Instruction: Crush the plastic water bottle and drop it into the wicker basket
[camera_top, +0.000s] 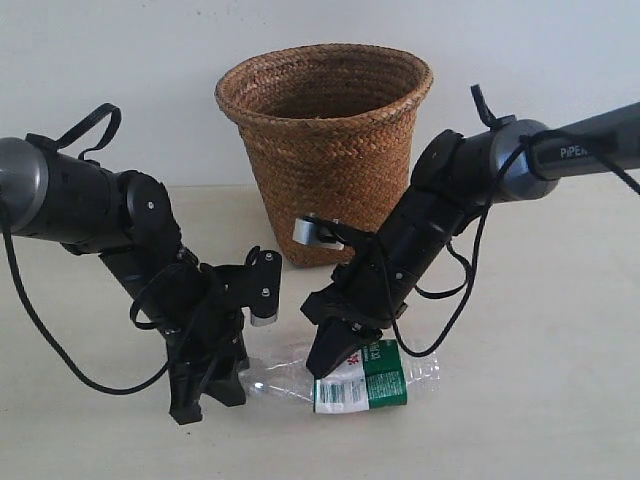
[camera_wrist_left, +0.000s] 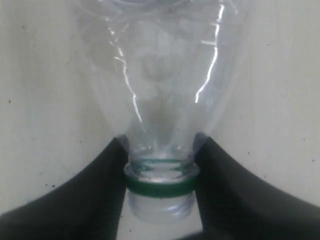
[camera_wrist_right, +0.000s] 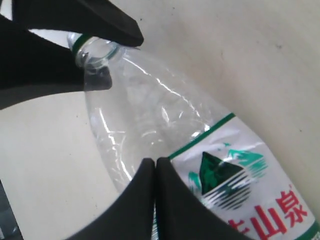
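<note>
The plastic water bottle (camera_top: 365, 385) lies on its side on the table in front of the wicker basket (camera_top: 330, 150). Its mouth points left and shows a green ring but no cap. My left gripper (camera_top: 207, 392) is shut on the bottle's neck (camera_wrist_left: 160, 182), one black finger on each side of the green ring. My right gripper (camera_top: 326, 362) is shut, its two fingers pressed together, tips resting on the clear body (camera_wrist_right: 145, 110) beside the white-and-green label (camera_wrist_right: 235, 185). The left gripper's fingers (camera_wrist_right: 45, 65) show at the neck in the right wrist view.
The basket stands upright behind both arms, its round rim (camera_top: 325, 60) open and above gripper height. The pale table (camera_top: 540, 380) stretches to the right of the bottle. Cables (camera_top: 450, 300) hang from both arms.
</note>
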